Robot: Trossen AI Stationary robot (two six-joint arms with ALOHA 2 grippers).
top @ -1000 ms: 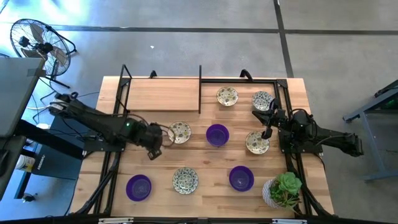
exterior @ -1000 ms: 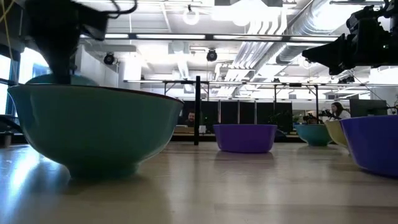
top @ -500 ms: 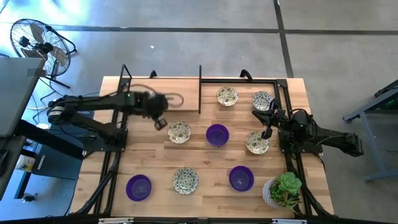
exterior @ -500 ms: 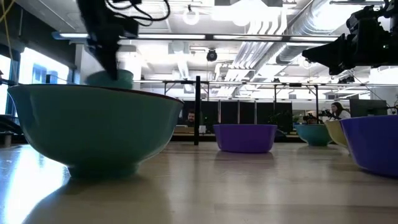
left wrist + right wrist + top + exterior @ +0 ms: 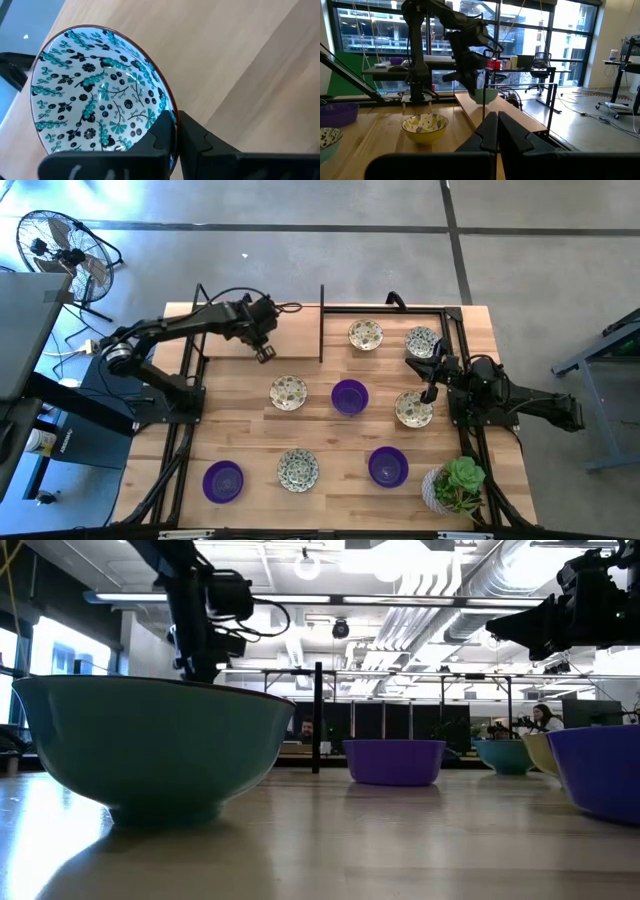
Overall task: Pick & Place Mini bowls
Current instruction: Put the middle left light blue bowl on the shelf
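My left gripper is shut on a cream mini bowl with a teal speckled pattern over the raised wooden board at the table's far left. The right wrist view shows that bowl upright under the left arm. Several patterned bowls and three purple bowls stand on their bases on the table. My right gripper waits shut beside a patterned bowl at the right. My left gripper pinches the patterned bowl's rim, one finger inside the bowl and one outside. The fingers come from above, pointing down. The bowl sits upright below them, over the raised board; I cannot tell whether its base touches the board.
A black upright post stands at the board's right end, and black frame bars run along both table sides. A white-potted green plant sits at the near right corner. Bare wood lies on the raised board and at the near left.
My left gripper has swung from the table's left middle toward the far edge, carrying the patterned bowl, and now hangs over the raised board. The bowl has stayed clear of the table. The other bowls have stayed in place.
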